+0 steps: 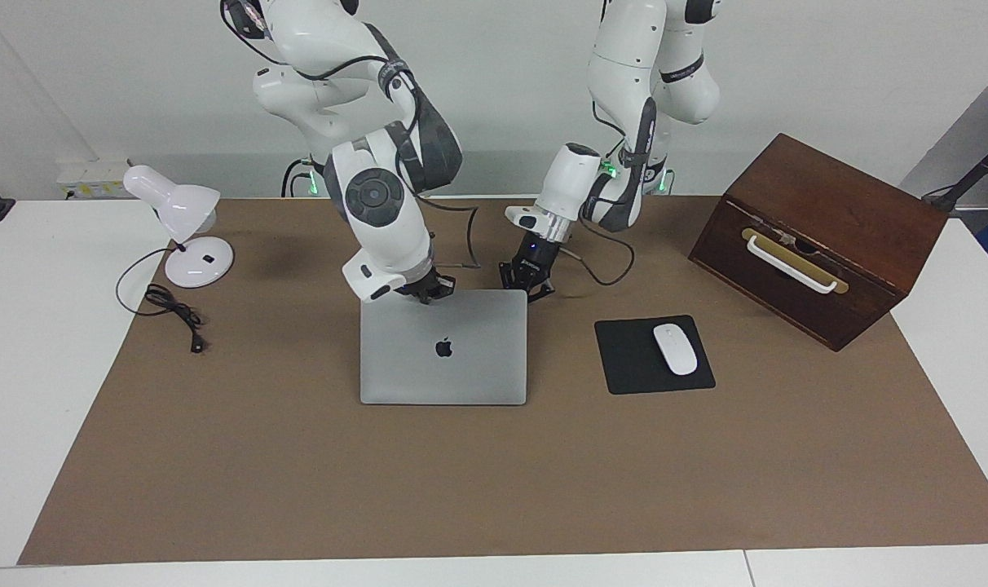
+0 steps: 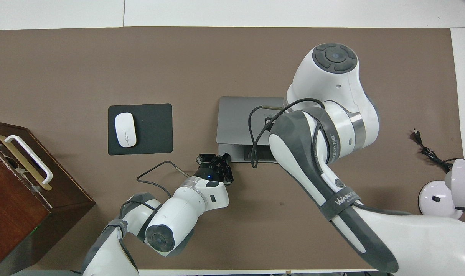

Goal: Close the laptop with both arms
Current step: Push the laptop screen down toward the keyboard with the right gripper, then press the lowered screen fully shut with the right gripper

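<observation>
The silver-grey laptop [image 1: 443, 346] sits mid-table with its logo lid facing away from the robots. The lid leans low over the base, and a strip of the base [image 2: 240, 152] shows under its raised edge. My right gripper [image 1: 425, 287] is at the lid's upper edge, toward the right arm's end. It is hidden under its own arm in the overhead view. My left gripper [image 1: 527, 281] is at the lid's upper corner toward the left arm's end, fingers shut. It also shows in the overhead view [image 2: 215, 160], beside the base's corner. I cannot tell whether either gripper touches the lid.
A black mouse pad [image 1: 654, 355] with a white mouse [image 1: 675, 349] lies beside the laptop toward the left arm's end. A brown wooden box [image 1: 820, 236] with a white handle stands past it. A white desk lamp [image 1: 186, 224] and its black cord [image 1: 172, 310] are at the right arm's end.
</observation>
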